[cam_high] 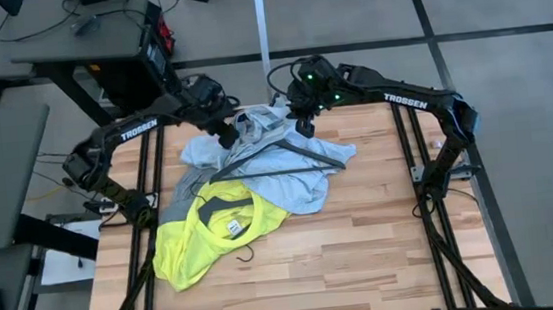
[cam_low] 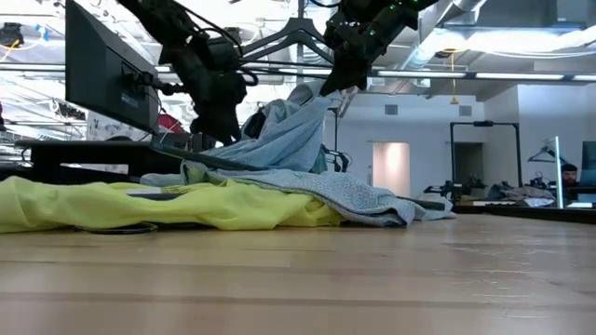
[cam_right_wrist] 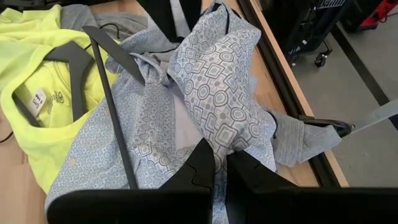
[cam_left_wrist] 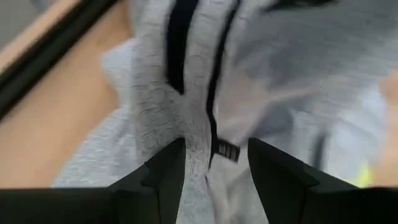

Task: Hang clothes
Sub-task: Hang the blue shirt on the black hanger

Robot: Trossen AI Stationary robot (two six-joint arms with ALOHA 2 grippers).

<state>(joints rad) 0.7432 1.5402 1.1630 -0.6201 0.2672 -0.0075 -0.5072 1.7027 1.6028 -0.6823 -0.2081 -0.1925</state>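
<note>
Three clothes lie heaped on the wooden table (cam_high: pixel 366 258): a neon-yellow T-shirt (cam_high: pixel 208 231) near left, a grey T-shirt (cam_high: pixel 196 150) under it, and a pale-blue patterned shirt (cam_high: pixel 293 174) in the middle. A black hanger (cam_high: pixel 291 152) lies on the blue shirt, and another (cam_right_wrist: pixel 68 62) sits in the yellow collar. My right gripper (cam_right_wrist: pixel 219 152) is shut on the blue shirt at the heap's far side (cam_high: pixel 304 124). My left gripper (cam_left_wrist: pixel 214 146) is open over the heap's far left (cam_high: pixel 227 134), with a fold of grey cloth (cam_left_wrist: pixel 199 124) between its fingers. My right gripper pinches a bunched fold of the blue shirt (cam_right_wrist: pixel 217 130) between its two fingers, slanting down from the far side. That bunch is lifted (cam_low: pixel 321 102), and the cloth slopes from it down onto the heap. My left gripper's fingers (cam_left_wrist: pixel 165 171) flank the grey fold; whether they touch it, I cannot tell.
Black frame rails run along the table's left (cam_high: pixel 149 186) and right (cam_high: pixel 413 163) edges. The near half of the table shows bare wood. A desk with a monitor (cam_low: pixel 102 70) stands beyond the left side. A person (cam_low: pixel 568 175) sits far off in the room.
</note>
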